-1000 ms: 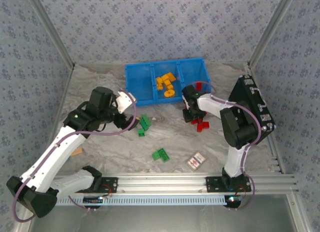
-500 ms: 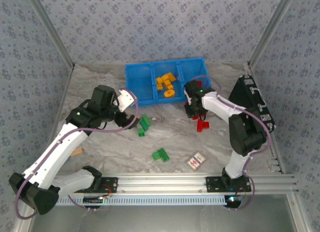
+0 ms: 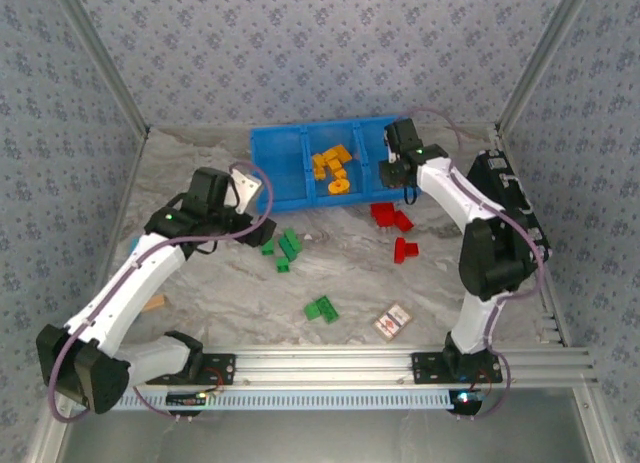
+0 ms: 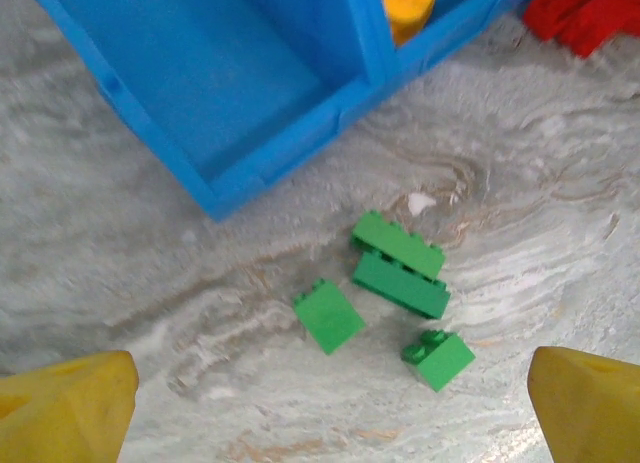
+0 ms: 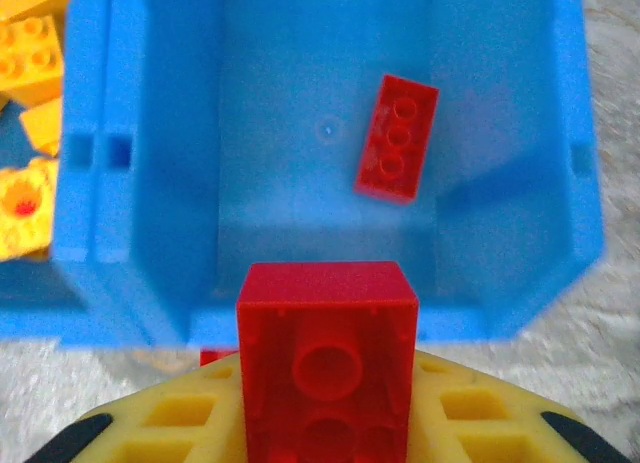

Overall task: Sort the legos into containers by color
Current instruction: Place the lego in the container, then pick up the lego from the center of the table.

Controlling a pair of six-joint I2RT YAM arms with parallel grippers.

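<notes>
The sort is partly done. In the blue bin [image 3: 278, 173] at the far side of the tabletop, the middle compartment holds the orange-yellow bricks [image 3: 332, 168], and none of that colour lies loose. The right compartment has one red piece [image 5: 396, 138] lying flat on its floor. The right tool [image 3: 397, 163] hangs over that compartment's near wall, pinching a red brick [image 5: 327, 353], not yet dropped. Three more red bricks [image 3: 390, 218] sit on the tabletop just near of the bin's right end.

The left compartment is bare, so green has not been started. A cluster of green bricks [image 4: 400, 268] lies near of it, under the left tool [image 4: 325, 408], whose jaws are spread wide and hold nothing. Further green pieces [image 3: 321, 309] lie nearer the arms.
</notes>
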